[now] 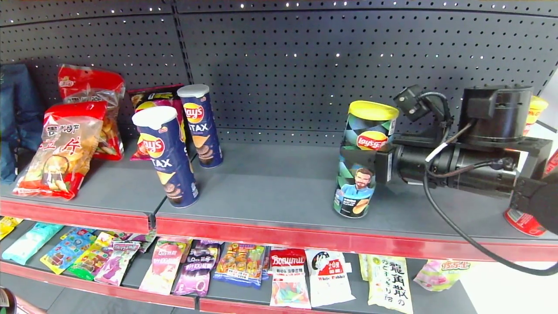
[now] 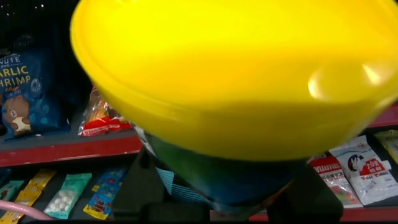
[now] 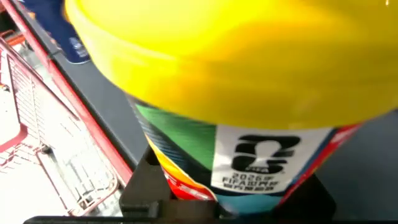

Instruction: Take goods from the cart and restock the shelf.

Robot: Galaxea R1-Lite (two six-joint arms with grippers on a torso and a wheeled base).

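A chips can (image 1: 365, 159) with a yellow lid and a green-patterned body stands upright on the grey upper shelf (image 1: 279, 192), near its red front edge. My right gripper (image 1: 384, 162) comes in from the right and is shut on its middle. In the right wrist view the same can (image 3: 249, 93) sits between the fingers of the right gripper (image 3: 230, 205). My left gripper (image 2: 224, 208) is shut on a second yellow-lidded can (image 2: 236, 81) with a dark blue-green body, held in front of the shelf's red edge.
Two blue chips cans (image 1: 168, 157) (image 1: 201, 124) and red snack bags (image 1: 65, 148) stand on the shelf's left part. Another yellow-lidded can (image 1: 535, 111) stands behind my right arm. Flat snack packs (image 1: 287, 272) line the lower shelf. The wire cart (image 3: 37, 143) is beside the shelf front.
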